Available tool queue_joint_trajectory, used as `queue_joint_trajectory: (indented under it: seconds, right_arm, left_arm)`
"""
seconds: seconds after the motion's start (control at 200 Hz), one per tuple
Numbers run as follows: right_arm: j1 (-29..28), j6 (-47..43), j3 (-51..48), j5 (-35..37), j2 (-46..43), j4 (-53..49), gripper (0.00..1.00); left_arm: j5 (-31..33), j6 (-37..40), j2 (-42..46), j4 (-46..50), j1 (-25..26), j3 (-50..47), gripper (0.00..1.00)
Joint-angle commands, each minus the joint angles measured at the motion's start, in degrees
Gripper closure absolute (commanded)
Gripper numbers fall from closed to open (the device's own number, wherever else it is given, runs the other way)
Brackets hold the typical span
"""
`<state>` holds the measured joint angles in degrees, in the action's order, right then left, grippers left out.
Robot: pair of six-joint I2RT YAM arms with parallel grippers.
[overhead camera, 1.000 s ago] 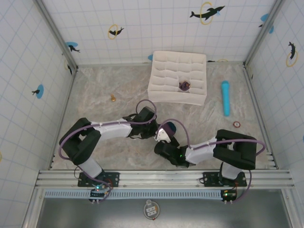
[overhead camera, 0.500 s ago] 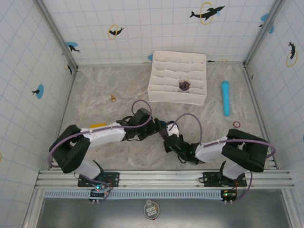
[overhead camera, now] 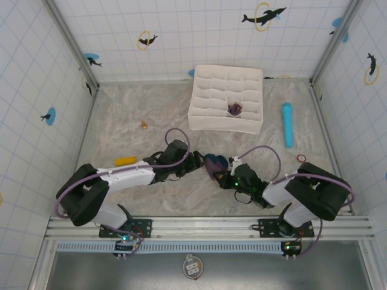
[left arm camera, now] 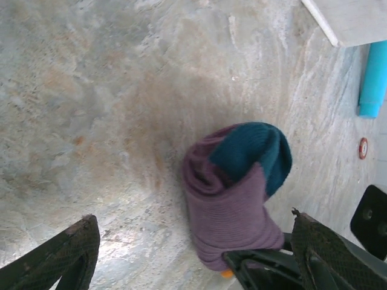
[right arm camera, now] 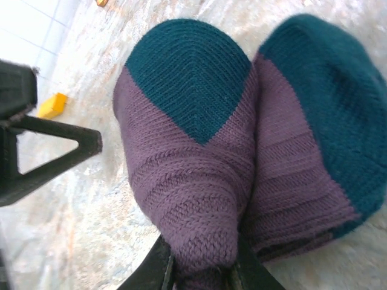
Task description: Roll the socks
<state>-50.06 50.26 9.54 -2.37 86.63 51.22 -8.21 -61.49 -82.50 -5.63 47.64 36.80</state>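
We begin at the right gripper (right arm camera: 202,263): its two dark fingers (right arm camera: 158,272) are drawn nearly together, pinching a fold at the lower end of the bundle of purple ribbed knit socks with dark teal patches (right arm camera: 193,157), so it has hold of the fabric. The sock bundle rests on the mottled grey-beige marble-look tabletop (left arm camera: 91,90) and, seen from above, lies in the near half of the table between the tips of the two arms. In the left wrist view a speck of orange shows at the bundle's bottom edge, beside the clamping finger. The left gripper (left arm camera: 193,225) stands wide apart with nothing in it. Its textured black fingers (left arm camera: 72,254) flank the sock bundle, which sits nearer the right-hand one. Further out, a small yellow block (overhead camera: 125,161) lies beside the left forearm, with a small brass-coloured piece (overhead camera: 144,125) beyond it. At the back stands a white gridded organiser box (overhead camera: 211,124) with a small dark purple roll (overhead camera: 234,109) in one of its nearer compartments. To its right lie a light blue plastic cylinder (overhead camera: 286,124) and, nearer us, a small red ring (overhead camera: 301,158).
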Motion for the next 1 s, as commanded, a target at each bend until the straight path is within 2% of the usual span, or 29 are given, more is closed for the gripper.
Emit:
queue_joint_trajectory:
  seconds: [0.0, 0.08, 0.355, 0.625, 0.811, 0.901, 0.996]
  right_arm:
    - [1.62, 8.07, -2.65, -10.1, 4.27, -6.22, 1.0]
    - [2.51, 10.31, -1.99, -11.6, 6.76, -7.25, 1.0]
    - [5.86, 20.57, -3.22, -17.22, 12.69, -1.6, 1.0]
    - [6.51, 22.26, -1.12, -19.16, 14.29, -2.91, 1.0]
    - [6.95, 23.51, -1.5, -19.16, 13.76, -1.57, 1.0]
    - [6.92, 23.65, -1.51, -21.31, 13.66, -1.19, 0.96]
    - [6.99, 23.82, -1.41, -21.86, 13.49, -0.43, 0.94]
  left_arm:
    - [-0.24, 0.44, -0.67, -3.07, 0.94, -0.87, 0.19]
    - [-0.15, 0.23, -1.96, -3.2, 1.73, -0.35, 0.21]
    - [0.45, -0.12, -4.95, -4.73, 3.52, 0.16, 0.29]
    - [2.0, 0.23, -8.33, -4.9, 3.52, 1.17, 0.33]
    - [3.84, -0.78, -11.72, -1.92, 3.52, 3.06, 0.42]
    - [3.41, -1.05, -13.49, -1.64, 3.48, 4.04, 0.44]
    - [3.63, -1.49, -14.86, -0.95, 3.43, 4.75, 0.51]
